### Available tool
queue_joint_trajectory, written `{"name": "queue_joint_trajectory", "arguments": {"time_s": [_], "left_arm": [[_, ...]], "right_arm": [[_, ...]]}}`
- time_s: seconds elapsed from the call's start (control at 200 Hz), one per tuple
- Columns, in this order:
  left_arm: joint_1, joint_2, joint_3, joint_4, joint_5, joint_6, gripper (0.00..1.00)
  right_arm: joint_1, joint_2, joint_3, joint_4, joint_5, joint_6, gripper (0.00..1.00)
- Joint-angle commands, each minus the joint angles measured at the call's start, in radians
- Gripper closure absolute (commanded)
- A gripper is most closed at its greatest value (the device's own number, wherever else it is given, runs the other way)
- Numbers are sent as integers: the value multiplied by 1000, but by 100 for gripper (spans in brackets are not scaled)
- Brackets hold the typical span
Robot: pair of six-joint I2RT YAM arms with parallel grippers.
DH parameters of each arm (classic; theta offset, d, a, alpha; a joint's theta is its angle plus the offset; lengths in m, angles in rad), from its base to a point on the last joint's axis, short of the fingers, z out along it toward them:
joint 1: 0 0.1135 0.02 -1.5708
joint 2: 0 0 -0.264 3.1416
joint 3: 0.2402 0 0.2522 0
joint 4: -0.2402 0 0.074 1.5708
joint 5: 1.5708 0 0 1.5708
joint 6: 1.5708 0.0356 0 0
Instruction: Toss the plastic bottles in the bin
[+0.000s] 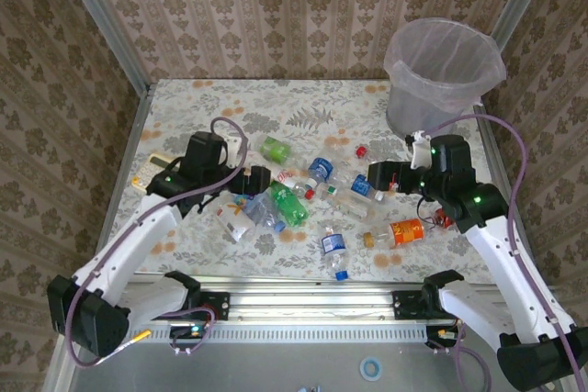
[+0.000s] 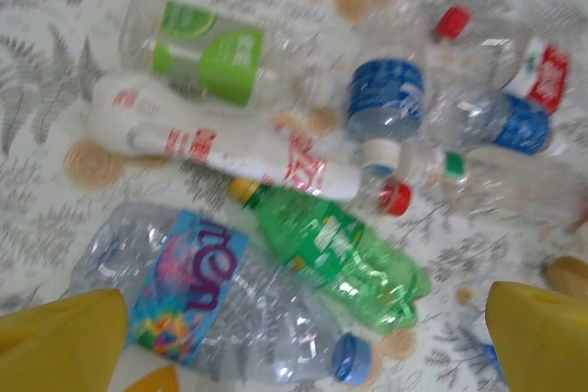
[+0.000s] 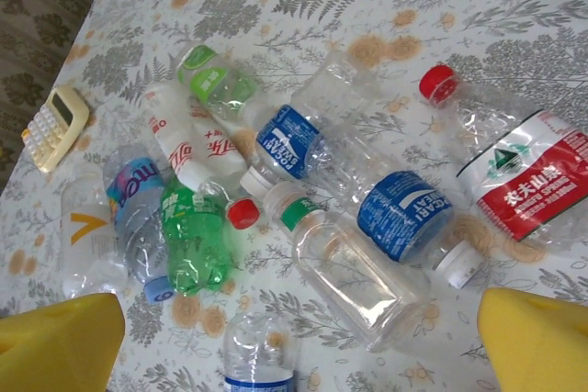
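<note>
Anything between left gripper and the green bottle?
Nothing covers the green bottle ahead of the open left gripper. A clear blue-capped bottle lies tight against its side and may crowd one finger.

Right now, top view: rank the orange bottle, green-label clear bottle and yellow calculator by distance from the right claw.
1. Orange bottle: nearest, toward the table's near edge from the right claw, slightly to its right.
2. Green-label clear bottle: to its left, a bit farther back.
3. Yellow calculator: farthest, far left side.
</note>
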Motion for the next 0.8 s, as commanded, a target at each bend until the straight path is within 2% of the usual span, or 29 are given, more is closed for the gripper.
{"name": "queue_joint_trajectory", "arguments": {"time_s": [0.0,0.21,0.35,0.505,0.645,0.795], "left_arm": [[0,50,61,-203,-101,-5,0],[38,12,-20,-323,-150,-183,0],[132,-48,-125,-302,-72,-274,0],[148,-24,-183,-262,-80,-306,0],[165,17,-219,-183,-14,-326,1],[156,32,-240,-193,-17,-339,2]], "right_arm": [[17,-29,-4,12,-37,28,0],[32,-18,8,5,-34,17,0],[41,-11,6,17,-42,13,0],[52,-1,5,33,-44,6,0],[58,4,11,27,-42,-5,0],[60,-7,7,15,-32,-12,0]]}}
